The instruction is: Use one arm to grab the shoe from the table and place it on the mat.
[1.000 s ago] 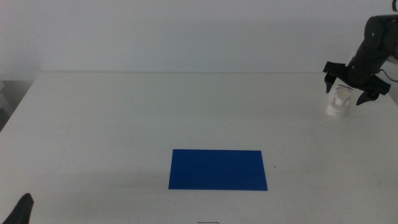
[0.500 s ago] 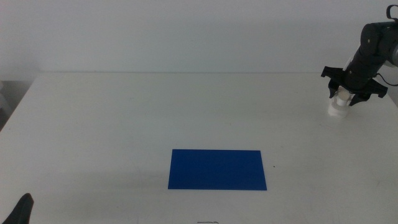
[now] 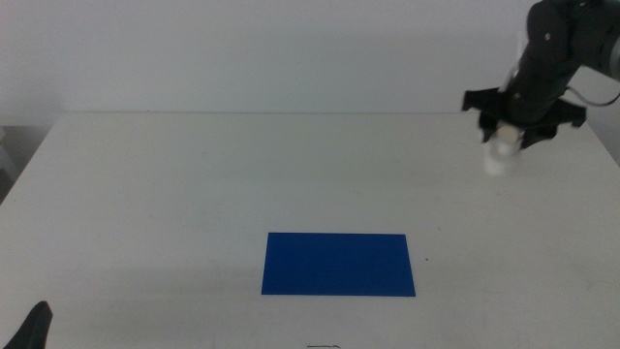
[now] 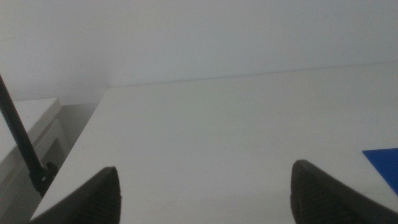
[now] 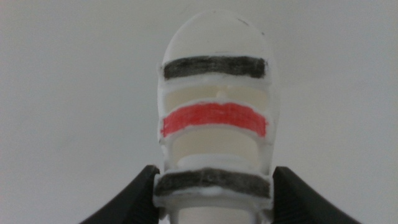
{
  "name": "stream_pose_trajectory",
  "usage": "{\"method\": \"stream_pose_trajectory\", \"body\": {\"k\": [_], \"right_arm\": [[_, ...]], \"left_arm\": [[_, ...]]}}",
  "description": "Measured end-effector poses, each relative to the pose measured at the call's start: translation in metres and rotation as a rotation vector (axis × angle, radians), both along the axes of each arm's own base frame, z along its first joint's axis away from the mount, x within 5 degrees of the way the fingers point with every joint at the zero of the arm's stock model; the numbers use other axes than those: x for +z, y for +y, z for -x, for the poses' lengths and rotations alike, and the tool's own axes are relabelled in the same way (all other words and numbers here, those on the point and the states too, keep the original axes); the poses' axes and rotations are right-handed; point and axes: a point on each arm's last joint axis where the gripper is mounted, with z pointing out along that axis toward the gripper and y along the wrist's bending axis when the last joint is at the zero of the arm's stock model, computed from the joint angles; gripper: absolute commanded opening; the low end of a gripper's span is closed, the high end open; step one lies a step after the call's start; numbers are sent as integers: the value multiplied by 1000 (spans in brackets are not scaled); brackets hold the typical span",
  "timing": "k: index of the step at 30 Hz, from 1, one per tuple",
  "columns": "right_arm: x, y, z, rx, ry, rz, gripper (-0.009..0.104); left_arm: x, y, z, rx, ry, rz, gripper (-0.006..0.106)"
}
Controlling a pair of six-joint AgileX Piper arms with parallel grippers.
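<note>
My right gripper (image 3: pixel 508 128) hangs over the table's far right part, shut on the shoe (image 3: pixel 501 152), a small white sneaker held clear of the tabletop. In the right wrist view the shoe (image 5: pixel 215 118) shows two black straps and a red one, with a dark jaw pressed to each side of its heel. The mat (image 3: pixel 339 264), a flat deep-blue rectangle, lies near the table's front middle, well to the left of and nearer than the shoe. A corner of the mat (image 4: pixel 384 161) shows in the left wrist view. My left gripper (image 4: pixel 202 193) waits open at the front left corner.
The white table (image 3: pixel 194 194) ends in a back edge against a pale wall. A low white ledge (image 4: pixel 28 134) stands beside the table's left edge.
The right gripper closed on the shoe, lifted it off the table and carried it a little leftward. The left arm stayed still.
</note>
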Motion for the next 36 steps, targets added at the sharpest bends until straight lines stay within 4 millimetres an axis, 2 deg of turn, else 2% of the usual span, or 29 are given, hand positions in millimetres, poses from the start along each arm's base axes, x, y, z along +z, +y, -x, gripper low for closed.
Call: {"method": "stream_pose_trajectory", "body": {"k": [4,8,15,18,22,29,33,36], "right_arm": [[7,37,44,6,8,-59,-1],[8,85,80,49,8,-108,-1],[0,168,122,178,-16,-174,-1],[-5,192,136,190,-26,-195,-1],[-14,204,143,145,-16,-203,-1],[-20,208,144,141,-2,-196,-1],[-20,208,144,260,-4,-140,-1],[-20,208,144,430,-7,-61,-1]], "left_arm": [[0,0,0,0,0,0,94],[0,0,0,0,0,0,94],[0,0,0,0,0,0,94],[0,0,0,0,0,0,94],[0,0,0,0,0,0,94],[0,0,0,0,0,0,94],[0,0,0,0,0,0,94],[0,0,0,0,0,0,94]]}}
